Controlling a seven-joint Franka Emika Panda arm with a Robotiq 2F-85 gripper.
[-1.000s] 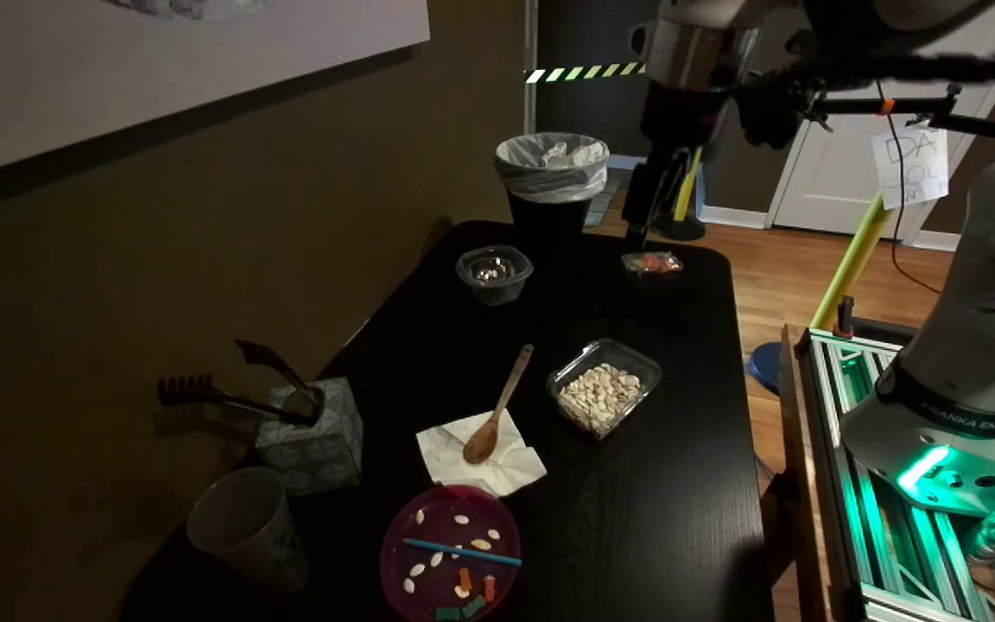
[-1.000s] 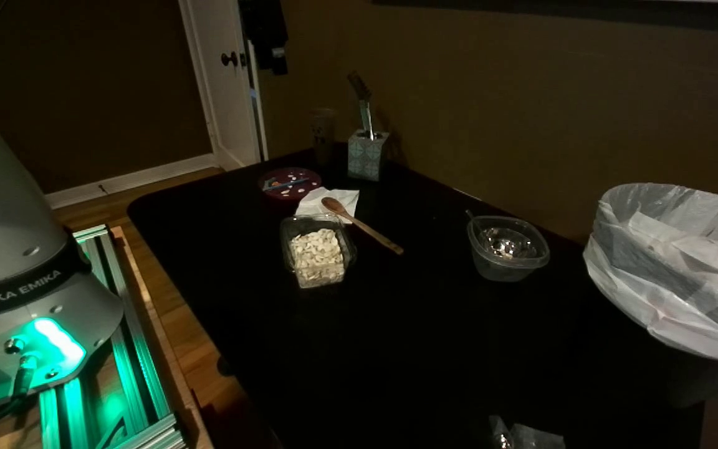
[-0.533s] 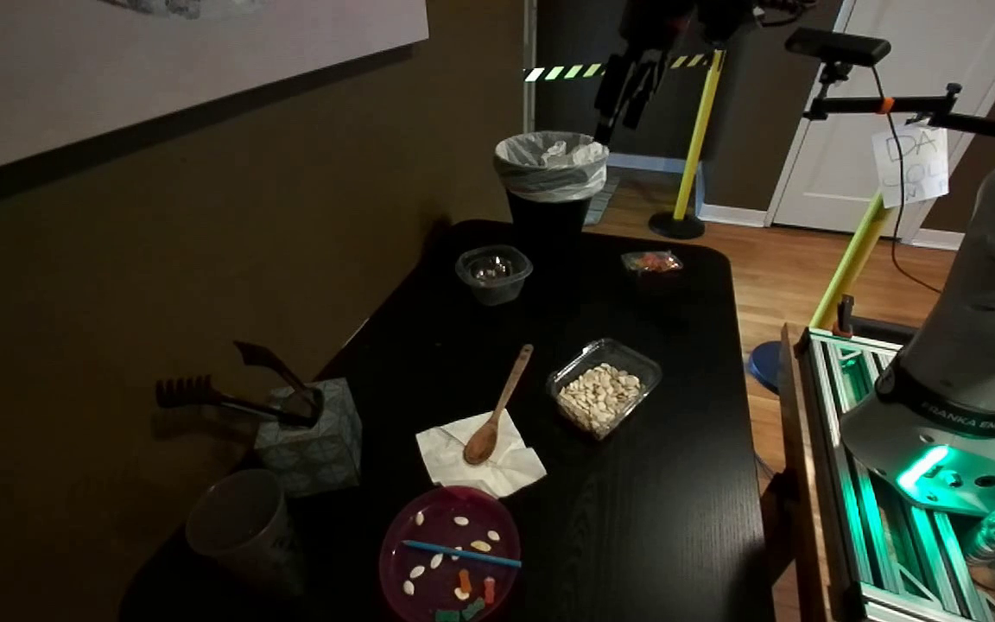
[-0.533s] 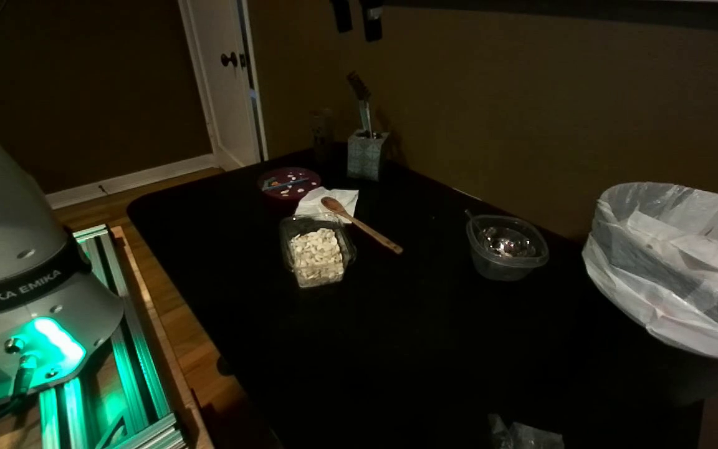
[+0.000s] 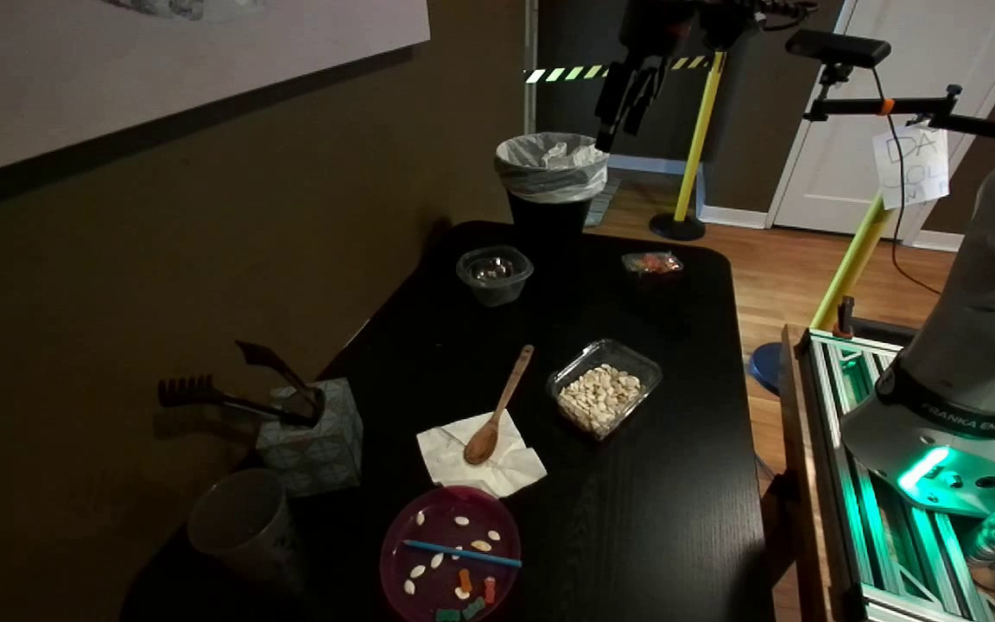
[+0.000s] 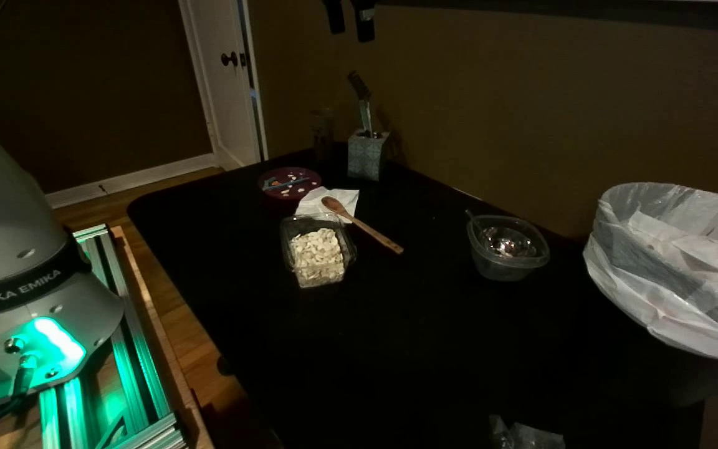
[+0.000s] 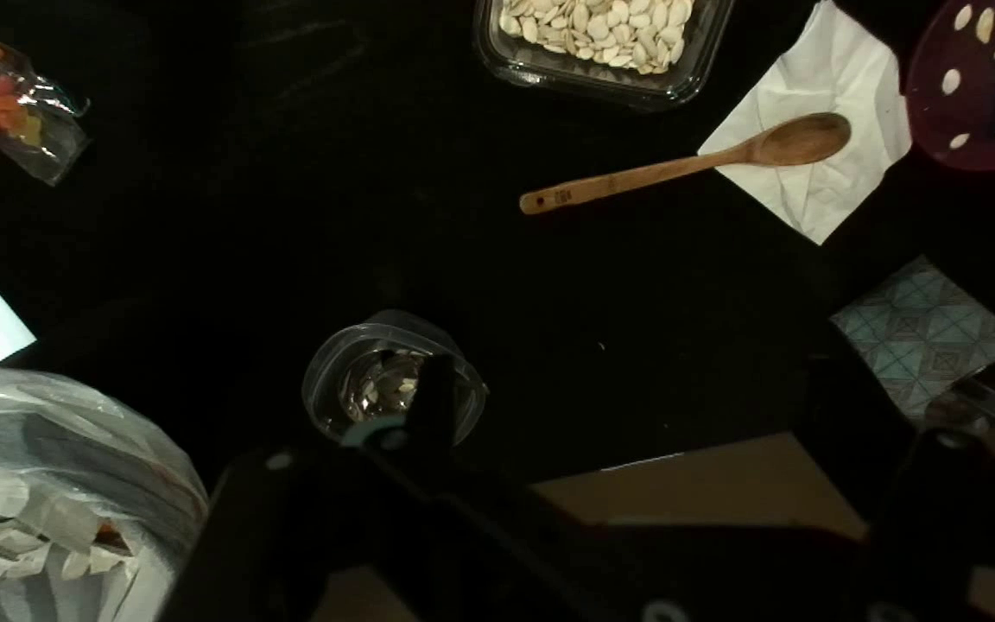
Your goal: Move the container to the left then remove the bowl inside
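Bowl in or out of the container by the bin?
In. Both exterior views show the shiny bowl inside the clear walls of the container; the wrist view agrees.

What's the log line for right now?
clear container: on table | shiny bowl: inside container | fingers: open, empty, higher than both | bowl removal: not done

clear container (image 6: 501,269), one. bowl (image 6: 507,242), one. clear seed dish (image 5: 608,352), one. wooden spoon (image 7: 687,168), one. napkin (image 5: 510,460), one. maroon plate (image 5: 441,529), one. blue stick (image 5: 476,555), one. patterned box (image 5: 320,455), one. utensil ends (image 5: 186,391), two. cup (image 5: 247,529), one. lined bin (image 5: 549,187), one. clear packet (image 7: 5,108), one. gripper (image 5: 618,139), one; fingers (image 6: 365,26), two.
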